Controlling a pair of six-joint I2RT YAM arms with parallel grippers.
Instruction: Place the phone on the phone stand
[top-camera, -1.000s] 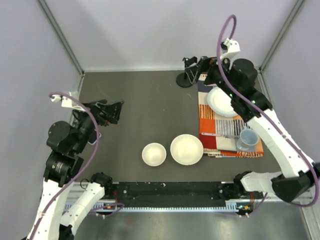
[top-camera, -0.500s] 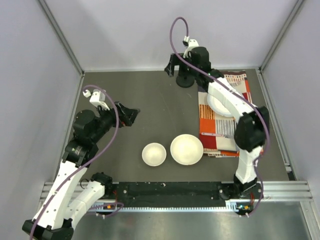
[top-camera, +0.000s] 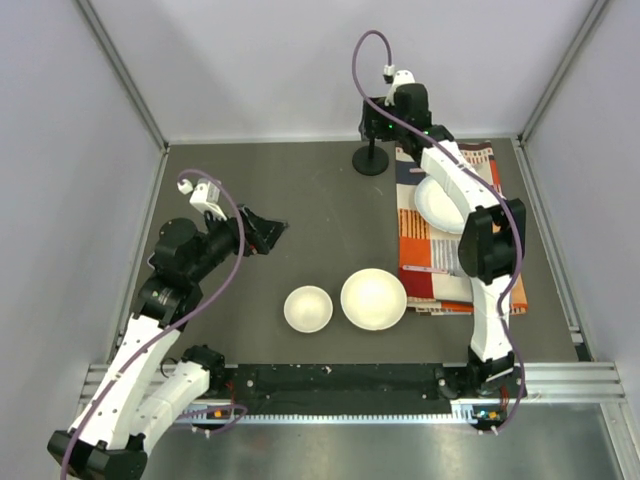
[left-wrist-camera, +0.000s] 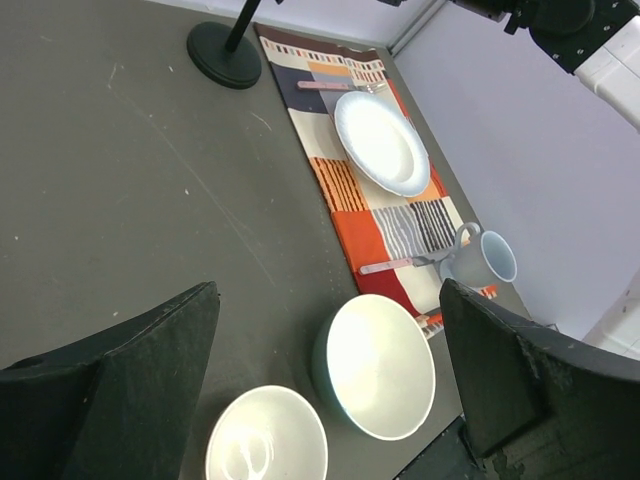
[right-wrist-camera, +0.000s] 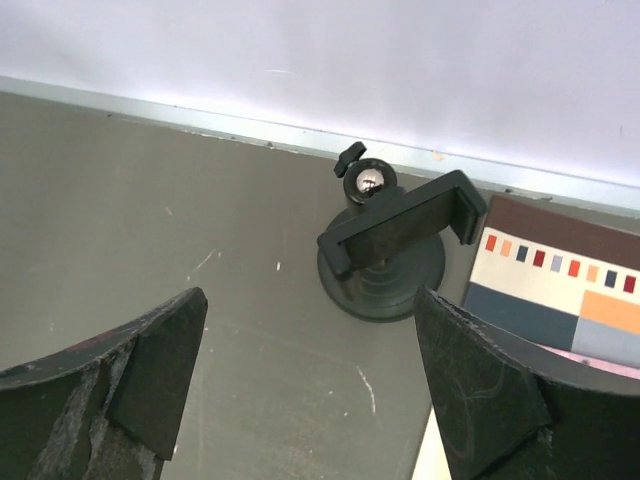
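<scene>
The phone stand (top-camera: 371, 160) stands at the back of the table, just left of the placemat; its black disc base shows in the left wrist view (left-wrist-camera: 225, 55). In the right wrist view its clamp cradle (right-wrist-camera: 400, 225) is empty. The phone is at the left of the table, mostly hidden by my left arm. My right gripper (top-camera: 374, 125) hovers above the stand, open and empty, with the stand between its fingers in its own view (right-wrist-camera: 310, 295). My left gripper (top-camera: 268, 232) is open and empty over the table's left middle, above the bowls in its own view (left-wrist-camera: 328, 290).
Two white bowls, a small one (top-camera: 308, 308) and a larger one (top-camera: 373, 298), sit near the front centre. A striped placemat (top-camera: 430, 262) on the right carries a white plate (top-camera: 438, 205), a pale blue mug (left-wrist-camera: 480, 258) and cutlery (left-wrist-camera: 395, 265). Walls enclose the table.
My right arm has come down at the back, its gripper now over the stand. My left gripper has moved a little right, toward the table's middle.
</scene>
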